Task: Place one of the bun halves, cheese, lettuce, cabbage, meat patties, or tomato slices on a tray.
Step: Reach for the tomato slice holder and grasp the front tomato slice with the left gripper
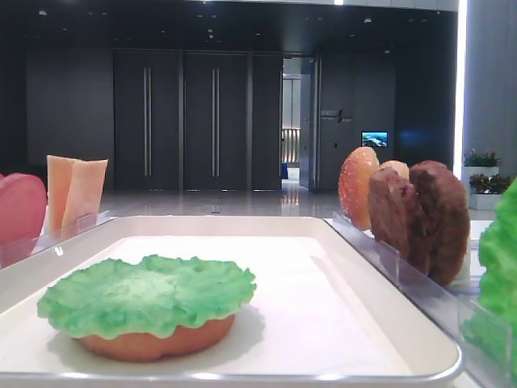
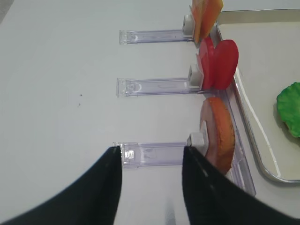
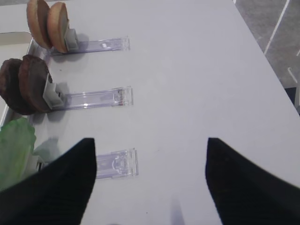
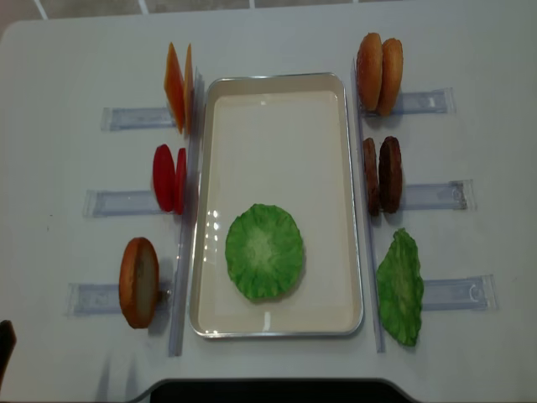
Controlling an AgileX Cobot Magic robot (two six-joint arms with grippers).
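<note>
While the left pincer (image 2: 152,161) hangs over the matte white worktop (image 4: 277,34) with its black wedge-shaped jaws apart and nothing between them, the left row of clear plastic holders (image 4: 134,117) carries its goods on edge: thin pale-orange square cheese (image 4: 178,86) farthest back, flat red tomato slices (image 4: 169,177) in the middle, and a round orange-tan bun half (image 4: 139,281) nearest, just beside that pincer in the left wrist view. Between the rows lies the white rectangular tray (image 4: 277,81), rounded at the corners with a glossy raised rim, and in its near half a ruffled bright green lettuce (image 4: 264,251) leaf rests flat on another bun half (image 1: 157,341), seen from the low view. On the right stand two more bun halves (image 4: 379,72), rough dark-brown meat patties (image 4: 383,175), and a second crinkled green leaf (image 4: 400,286). The right pincer (image 3: 150,183) gapes wide and empty above bare worktop.
</note>
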